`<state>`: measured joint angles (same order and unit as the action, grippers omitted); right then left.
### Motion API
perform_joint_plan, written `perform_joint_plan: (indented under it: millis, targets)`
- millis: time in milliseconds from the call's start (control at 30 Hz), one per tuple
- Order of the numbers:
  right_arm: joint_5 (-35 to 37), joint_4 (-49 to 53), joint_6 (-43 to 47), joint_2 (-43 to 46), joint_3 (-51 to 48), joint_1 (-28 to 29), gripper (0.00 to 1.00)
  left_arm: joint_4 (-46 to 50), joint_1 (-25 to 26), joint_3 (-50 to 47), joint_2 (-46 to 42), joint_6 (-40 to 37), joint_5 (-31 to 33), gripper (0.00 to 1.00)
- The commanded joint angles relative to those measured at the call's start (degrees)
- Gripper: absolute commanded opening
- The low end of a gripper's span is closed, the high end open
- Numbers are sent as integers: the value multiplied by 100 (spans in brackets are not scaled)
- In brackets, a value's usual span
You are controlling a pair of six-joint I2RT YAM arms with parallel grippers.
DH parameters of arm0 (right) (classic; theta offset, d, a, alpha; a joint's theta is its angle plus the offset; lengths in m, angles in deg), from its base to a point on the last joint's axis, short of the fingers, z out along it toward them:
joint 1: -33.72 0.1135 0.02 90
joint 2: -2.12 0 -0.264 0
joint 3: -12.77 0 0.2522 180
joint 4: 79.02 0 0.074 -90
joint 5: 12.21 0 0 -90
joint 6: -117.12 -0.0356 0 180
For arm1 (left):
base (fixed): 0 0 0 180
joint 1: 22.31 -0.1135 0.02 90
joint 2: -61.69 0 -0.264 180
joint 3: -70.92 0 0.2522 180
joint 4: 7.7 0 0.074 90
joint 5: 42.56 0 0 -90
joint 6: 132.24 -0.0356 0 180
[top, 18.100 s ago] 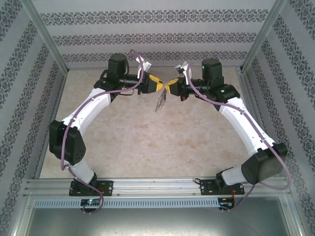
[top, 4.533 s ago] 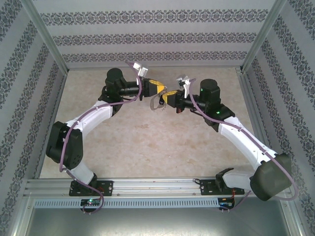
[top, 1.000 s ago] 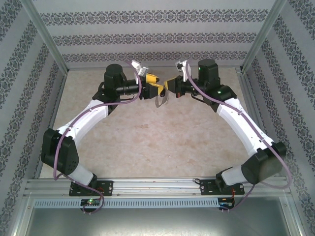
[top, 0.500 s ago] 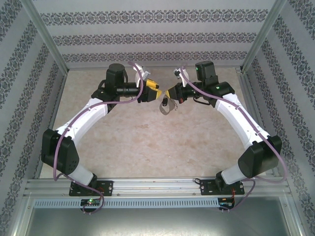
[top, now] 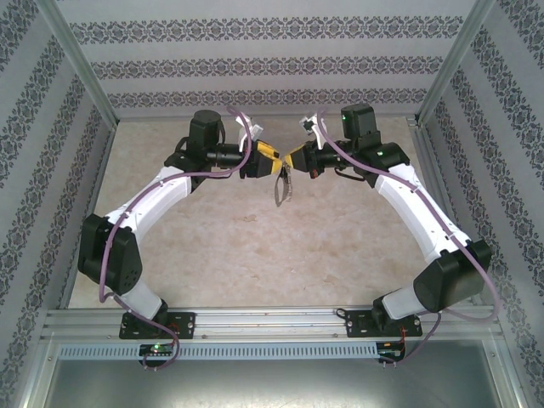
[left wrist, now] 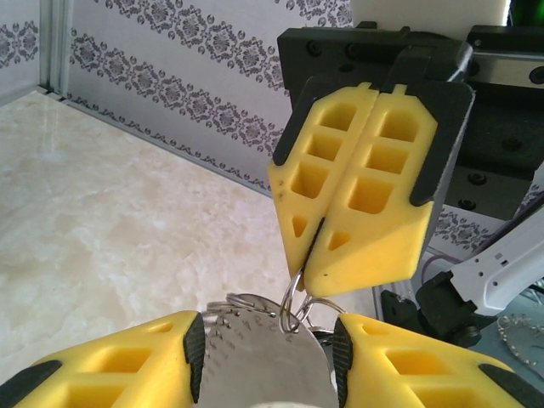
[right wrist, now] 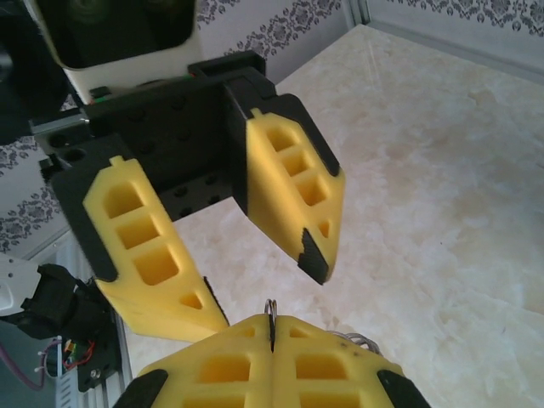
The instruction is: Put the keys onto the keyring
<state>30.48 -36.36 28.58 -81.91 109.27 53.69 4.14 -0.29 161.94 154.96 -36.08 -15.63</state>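
The keyring (top: 282,189) hangs in the air over the far middle of the counter (top: 255,255). It dangles from the right gripper (top: 293,160), whose yellow fingers (left wrist: 357,212) are pressed together on one thin wire ring (left wrist: 291,302) at its top.

And the left gripper (top: 274,161) is right in there. Half a second ago the two already met nearly tip to tip, and they still do. Its fingers (right wrist: 136,255) are partly open, one on each side of the keyring's flat body. Whether they actually touch its edges is hard to say from the wrist views.

For room, the far wall (top: 272,98) sits close behind both wrists. Both elbows bow out near the side walls (top: 51,170). A broad stretch of beige, marbled counter lies on the near side.

The keyring's body is dull grey metal, rounded at the end, with a row of tiny marks across it. The fingers are yellow wedge-shaped blocks with hollow cells, backed in black.
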Motion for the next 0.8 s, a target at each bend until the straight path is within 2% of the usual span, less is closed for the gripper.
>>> perform_joint_plan:
  millis: [0, 533, 600, 767]
  targets:
    - [-235, -294, -106, 138, -74, -60, 0, -623, -13, 11, 58, 385, -280, 46]
    - [-278, -439, -189, 67, -91, -58, 0, -999, 85, -26, 174, 684, -472, 42]
    - [-270, -457, -192, 61, -96, -58, 0, -1036, 92, -26, 191, 707, -514, 36]
    - [-268, -474, -201, 19, -91, -61, 0, -1125, 94, -59, 182, 758, -598, 15]
